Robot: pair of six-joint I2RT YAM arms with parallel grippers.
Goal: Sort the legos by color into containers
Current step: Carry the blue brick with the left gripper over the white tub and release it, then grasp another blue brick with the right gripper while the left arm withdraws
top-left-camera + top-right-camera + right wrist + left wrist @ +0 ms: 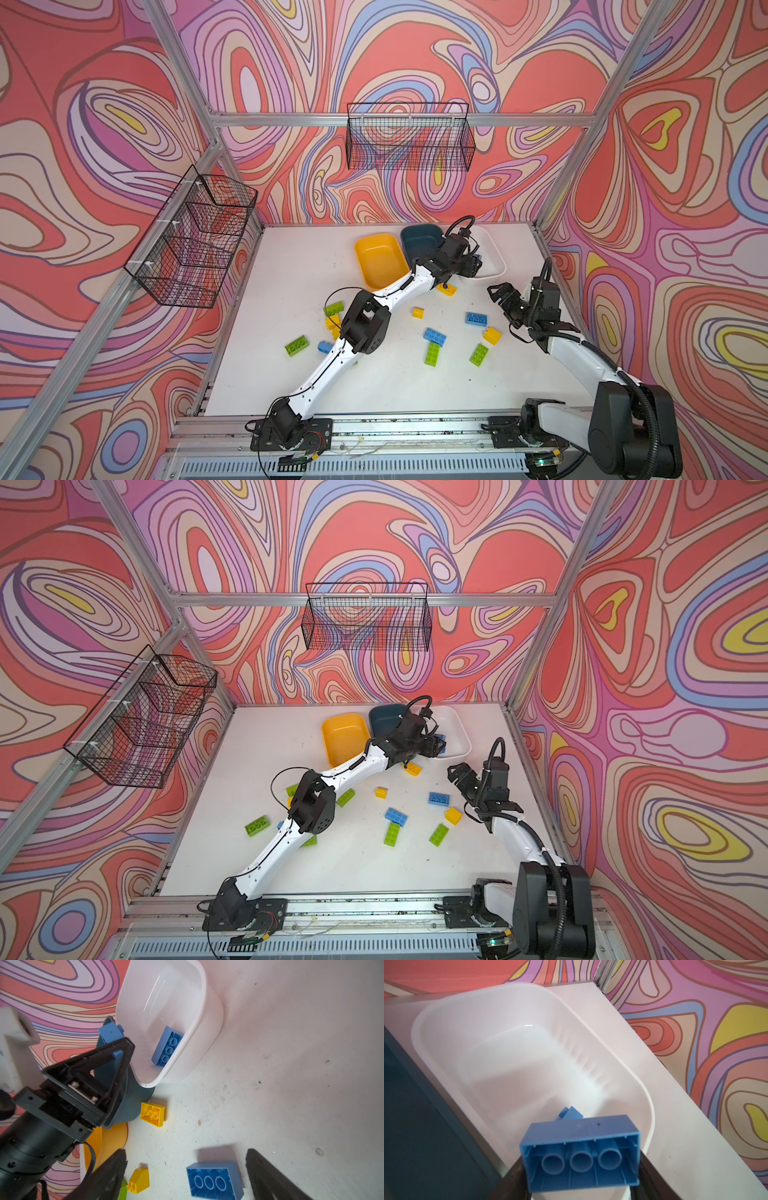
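My left gripper [473,264] hangs over the white container [498,257], shut on a blue lego [579,1147] whose hollow underside faces the left wrist camera. Another blue lego [167,1046] lies inside that container. The yellow container [378,259] and the dark blue container [419,243] stand to its left. My right gripper [500,293] hovers open above the table, near a loose blue lego [214,1180] and holding nothing. Green [432,354], yellow [492,336] and blue [434,336] legos lie scattered on the table.
My left arm [365,320] stretches diagonally across the table and covers some legos near its elbow. A yellow lego [446,289] lies just in front of the containers. Wire baskets hang on the back wall [409,137] and the left wall [195,237].
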